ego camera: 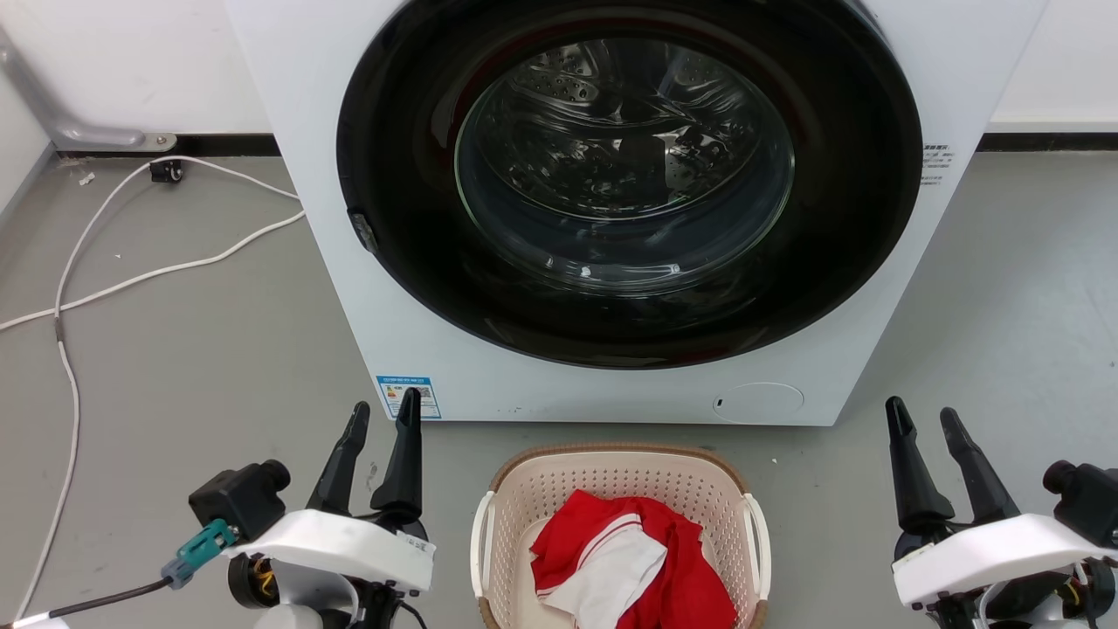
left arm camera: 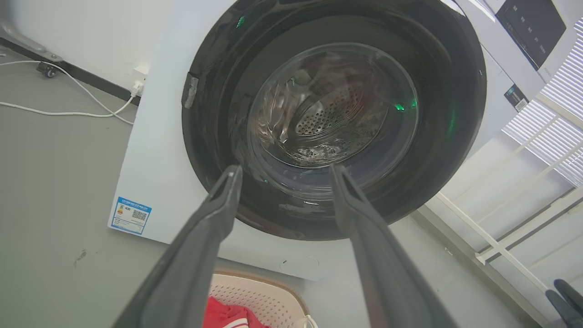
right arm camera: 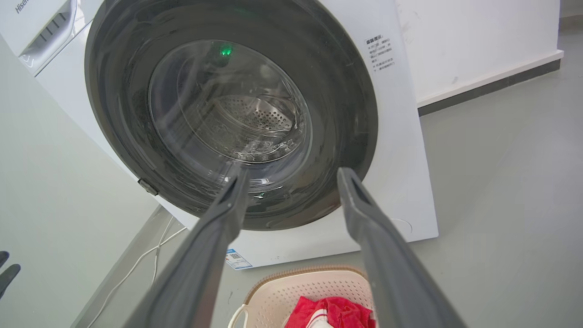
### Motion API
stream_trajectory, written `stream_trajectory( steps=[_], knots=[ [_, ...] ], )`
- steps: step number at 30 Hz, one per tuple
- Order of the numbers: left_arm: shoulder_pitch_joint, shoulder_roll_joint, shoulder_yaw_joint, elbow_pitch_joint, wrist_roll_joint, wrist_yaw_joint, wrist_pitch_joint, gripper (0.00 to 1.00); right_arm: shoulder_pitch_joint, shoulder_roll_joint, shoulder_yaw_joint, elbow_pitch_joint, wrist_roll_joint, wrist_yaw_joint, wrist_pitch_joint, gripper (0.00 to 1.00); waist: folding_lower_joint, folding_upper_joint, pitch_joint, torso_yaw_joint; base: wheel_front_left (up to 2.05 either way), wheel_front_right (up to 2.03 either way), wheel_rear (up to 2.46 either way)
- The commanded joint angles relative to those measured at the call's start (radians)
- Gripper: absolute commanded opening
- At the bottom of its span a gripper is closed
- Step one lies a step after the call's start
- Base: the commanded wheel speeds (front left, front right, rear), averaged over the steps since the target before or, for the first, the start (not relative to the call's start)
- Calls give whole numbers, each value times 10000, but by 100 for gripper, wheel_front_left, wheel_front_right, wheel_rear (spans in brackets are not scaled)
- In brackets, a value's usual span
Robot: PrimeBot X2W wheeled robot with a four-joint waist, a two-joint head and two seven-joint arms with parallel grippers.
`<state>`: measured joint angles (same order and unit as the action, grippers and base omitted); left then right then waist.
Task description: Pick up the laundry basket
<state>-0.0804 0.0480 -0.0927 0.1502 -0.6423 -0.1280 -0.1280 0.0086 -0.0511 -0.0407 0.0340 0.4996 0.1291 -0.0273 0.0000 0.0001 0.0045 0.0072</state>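
The laundry basket point(ego camera: 559, 494) sits on the floor point(ego camera: 218, 349) just before the washer point(ego camera: 323, 288), between my grippers, mouth up and white handles facing left and right. Its near end is cut off, so I cannot tell its long axis. It has cream perforated walls and a brown woven rim, with red-and-white cloth point(ego camera: 672, 559) inside. The left gripper point(ego camera: 385, 404) and right gripper point(ego camera: 922, 409) are spread apart and empty — well clear of the basket

White washer point(ego camera: 323, 262) is set on grey floor point(ego camera: 175, 367), backed by white wall point(ego camera: 131, 61) w/ dark skirting point(ego camera: 223, 145); white cables point(ego camera: 179, 267) laid left. Blinds point(left arm camera: 565, 86) seen.
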Motion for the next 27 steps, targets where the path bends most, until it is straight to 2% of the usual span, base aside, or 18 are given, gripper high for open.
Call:
stream_trajectory(
  steps=[1, 17, 27],
  knots=[
    [-94, 32, -58, -65, 461, -18, -117, 100, 27, 1, 13, -189, -401, 15, -48, 100, 0, -1, -2, 1, 0, 0, 0],
    [-112, 126, -390, 27, 2681, 199, -531, 100, 308, 5, -19, -615, -2124, 18, 98, 100, 0, -1, -16, 53, 0, 0, 0],
    [-83, 181, -588, 14, 3601, 312, -731, 100, 447, 7, -24, -733, -2951, 19, 153, 100, 0, -1, -33, 73, 0, 0, 0]
  ],
)
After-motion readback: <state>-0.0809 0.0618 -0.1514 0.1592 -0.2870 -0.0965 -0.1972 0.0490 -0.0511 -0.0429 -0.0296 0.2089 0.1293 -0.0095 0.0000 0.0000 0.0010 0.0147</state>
